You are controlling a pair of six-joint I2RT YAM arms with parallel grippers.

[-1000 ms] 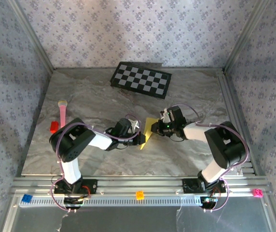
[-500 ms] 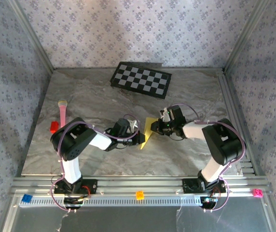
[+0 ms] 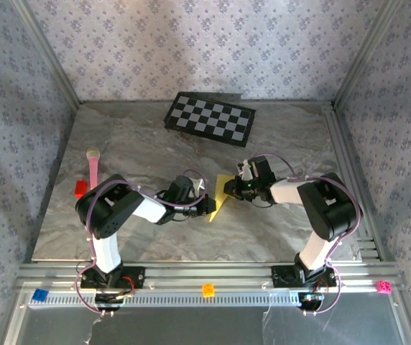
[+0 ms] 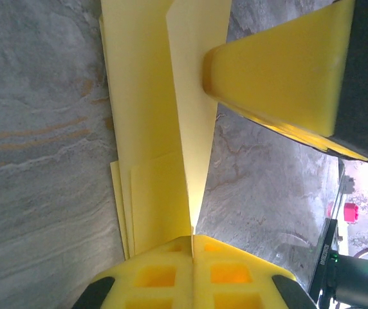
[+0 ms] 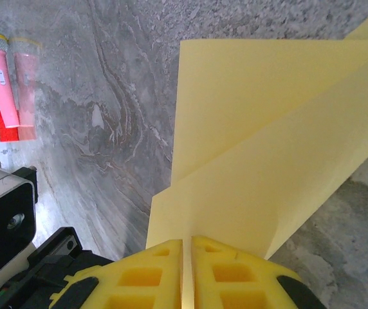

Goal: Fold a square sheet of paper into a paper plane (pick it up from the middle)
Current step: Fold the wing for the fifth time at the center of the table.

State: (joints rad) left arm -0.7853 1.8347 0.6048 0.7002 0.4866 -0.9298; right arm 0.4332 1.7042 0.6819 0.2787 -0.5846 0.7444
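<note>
The yellow square sheet of paper [image 3: 220, 195] lies folded in several layers at the table's middle, between the two arms. In the left wrist view one flap of the paper [image 4: 152, 129] stands up along a crease. My left gripper [image 4: 192, 237] is shut on that flap's near end. My right gripper [image 5: 187, 242] is shut on the opposite edge of the paper [image 5: 267, 135], and its yellow finger [image 4: 280, 64] shows in the left wrist view. From above, the left gripper [image 3: 209, 205] and the right gripper [image 3: 231, 189] meet over the paper. Whether it has the paper plane's dart shape I cannot tell.
A black-and-white checkerboard [image 3: 210, 119] lies at the back. A pink stick [image 3: 92, 169] and a red block [image 3: 80, 188] sit at the left. Small orange [image 3: 208, 290], blue [image 3: 40, 294] and pink [image 3: 384, 287] blocks rest on the front rail.
The right arm's elbow has drawn in slightly to the left. The paper and both grippers stay about where they were.
</note>
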